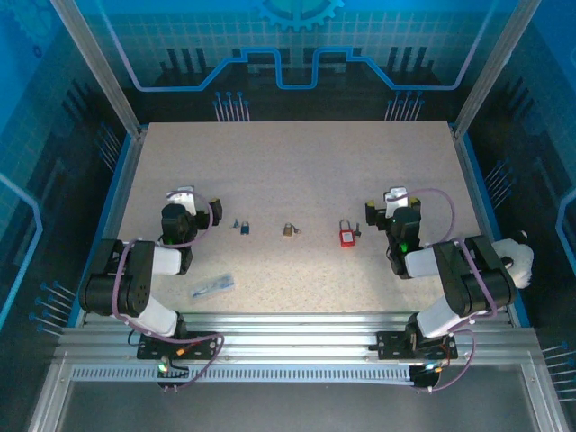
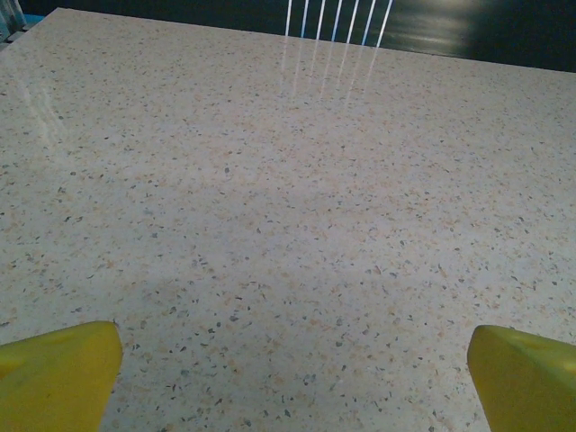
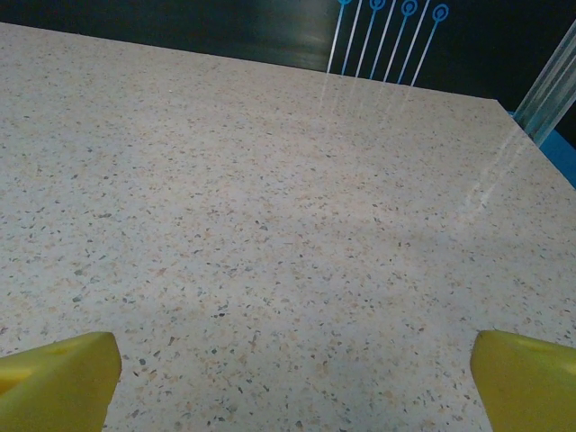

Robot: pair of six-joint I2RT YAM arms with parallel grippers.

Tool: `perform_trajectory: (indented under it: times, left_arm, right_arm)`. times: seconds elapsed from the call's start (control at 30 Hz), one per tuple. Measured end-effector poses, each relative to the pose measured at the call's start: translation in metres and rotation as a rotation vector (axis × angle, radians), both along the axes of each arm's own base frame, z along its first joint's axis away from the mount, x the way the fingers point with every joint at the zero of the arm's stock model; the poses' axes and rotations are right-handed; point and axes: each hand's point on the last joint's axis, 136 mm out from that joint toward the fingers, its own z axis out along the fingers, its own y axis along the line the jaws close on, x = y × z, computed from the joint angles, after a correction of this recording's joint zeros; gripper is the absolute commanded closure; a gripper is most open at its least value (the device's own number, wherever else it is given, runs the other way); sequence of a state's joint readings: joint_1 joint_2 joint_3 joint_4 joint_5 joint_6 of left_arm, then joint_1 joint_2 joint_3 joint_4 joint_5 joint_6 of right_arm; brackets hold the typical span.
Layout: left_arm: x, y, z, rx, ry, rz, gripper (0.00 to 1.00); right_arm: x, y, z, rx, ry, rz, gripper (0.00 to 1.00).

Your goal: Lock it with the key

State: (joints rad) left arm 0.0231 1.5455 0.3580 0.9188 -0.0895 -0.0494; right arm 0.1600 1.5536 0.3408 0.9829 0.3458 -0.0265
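Left gripper (image 1: pixel 184 195) and right gripper (image 1: pixel 396 198) both gape wide, empty, flanking several items. The key (image 1: pixel 243 226) lies leftmost, nearest my left arm; red padlock (image 1: pixel 346 237), I judge, suits the right.

Left arm (image 1: pixel 135 281), right arm (image 1: pixel 461 270): black-white housings; purple cables (image 1: pixel 443 196); yellow fingers (image 2: pixel 56 373); green light (image 1: pixel 403 245) on right.

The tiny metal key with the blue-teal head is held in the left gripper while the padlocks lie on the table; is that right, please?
Not quite: the top external view shows the tiny blue-teal-headed metal key lying on the speckled table beside the open, empty left gripper. The red padlock and small brass-coloured padlock do lie on the table.
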Motion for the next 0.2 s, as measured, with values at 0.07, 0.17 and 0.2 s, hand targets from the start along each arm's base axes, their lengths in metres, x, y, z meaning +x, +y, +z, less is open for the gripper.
perform_trajectory:
  times: [0.07, 0.17, 0.2]
  left_arm:
    - [0.0000, -0.0003, 0.0000, 0.000, 0.000, -0.002, 0.01]
    - [0.0006, -0.0020, -0.0001, 0.002, 0.003, -0.013, 0.01]
    - [0.0010, -0.0024, 0.0003, 0.002, 0.002, -0.016, 0.01]
  right_arm:
    - [-0.0001, 0.0001, -0.0006, 0.000, 0.003, 0.002, 0.00]
    - [-0.0001, -0.0005, -0.0010, 0.002, 0.004, 0.002, 0.00]
    - [-0.0001, -0.0004, -0.0011, 0.002, 0.005, 0.003, 0.00]
